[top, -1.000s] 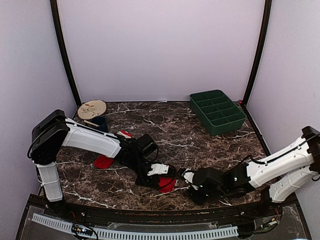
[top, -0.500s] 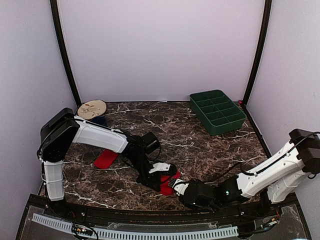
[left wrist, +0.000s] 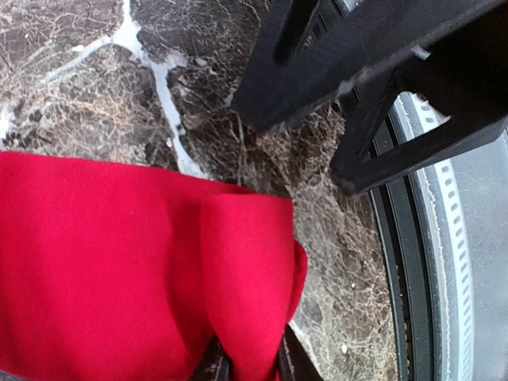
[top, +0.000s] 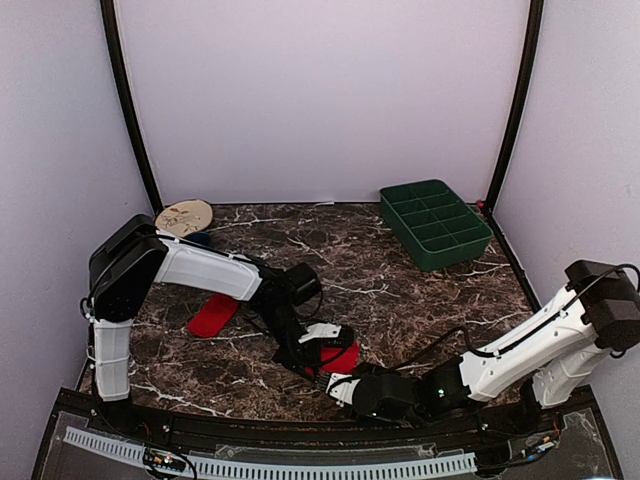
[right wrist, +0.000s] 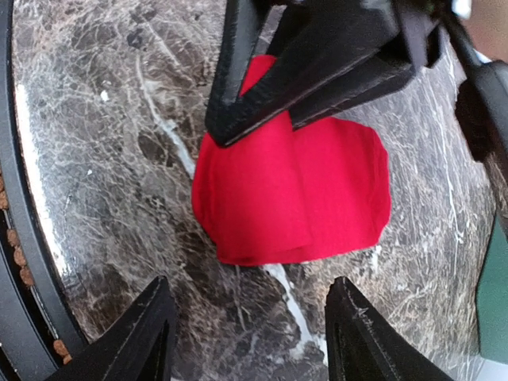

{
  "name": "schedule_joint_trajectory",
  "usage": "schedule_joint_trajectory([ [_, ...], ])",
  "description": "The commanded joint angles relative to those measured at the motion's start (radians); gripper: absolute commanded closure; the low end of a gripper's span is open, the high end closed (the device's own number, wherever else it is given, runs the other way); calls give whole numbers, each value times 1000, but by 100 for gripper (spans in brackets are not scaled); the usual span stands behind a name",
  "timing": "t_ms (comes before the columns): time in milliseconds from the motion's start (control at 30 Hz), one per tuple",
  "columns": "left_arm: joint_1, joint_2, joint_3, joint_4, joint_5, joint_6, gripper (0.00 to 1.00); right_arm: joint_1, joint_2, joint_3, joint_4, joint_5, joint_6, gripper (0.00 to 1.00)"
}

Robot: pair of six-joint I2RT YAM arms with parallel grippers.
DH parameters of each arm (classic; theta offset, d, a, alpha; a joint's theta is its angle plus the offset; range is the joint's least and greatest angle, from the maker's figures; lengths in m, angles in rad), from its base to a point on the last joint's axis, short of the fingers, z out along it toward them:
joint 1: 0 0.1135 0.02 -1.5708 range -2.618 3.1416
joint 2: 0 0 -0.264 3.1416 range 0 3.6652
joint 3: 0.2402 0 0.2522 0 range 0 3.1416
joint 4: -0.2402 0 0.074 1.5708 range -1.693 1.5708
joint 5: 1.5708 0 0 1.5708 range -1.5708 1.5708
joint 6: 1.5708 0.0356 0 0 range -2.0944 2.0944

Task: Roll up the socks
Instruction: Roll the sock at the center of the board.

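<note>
Step in hand: rolling the first sock. Your left gripper [left wrist: 246,367] is clamped on a fold of the folded sock [right wrist: 294,190], which lies well in front of the green tray [top: 452,256] and to its left, close to the table's near edge. Your right gripper [right wrist: 250,290] sits just nearer than that sock with its jaws spread wide and nothing between them. The flat sock [top: 212,318] lies far left of the tray, untouched, so the task looks under halfway.

Next move, as I judge it: bring the open jaws onto the free end and turn it over while the left pinch holds the fold (it may spring open if let go early).

Sock: soft matte red knit, doubled into a rounded lump with one raised fold ridge. Table [top: 380,270]: hard, glossy dark marble with white veins. Tray: rigid green plastic with compartments
</note>
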Motion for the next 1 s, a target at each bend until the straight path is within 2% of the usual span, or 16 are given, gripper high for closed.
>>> schedule_joint_trajectory([
  [0, 7, 30, 7, -94, -5, 26, 80, 8, 61, 39, 30, 8, -84, 37],
  [300, 7, 41, 16, -112, 31, 45, 79, -36, 121, 94, 36, -27, -154, 36],
  [600, 7, 52, 40, -141, 48, 67, 79, -105, 136, 107, 10, -148, -179, 43],
  [767, 7, 54, 47, -147, 45, 71, 79, -136, 153, 124, -15, -236, -181, 52],
  [933, 9, 56, 51, -151, 42, 70, 79, -148, 165, 136, -42, -296, -163, 75],
  [967, 10, 57, 53, -149, 41, 67, 79, -148, 164, 135, -46, -299, -156, 77],
])
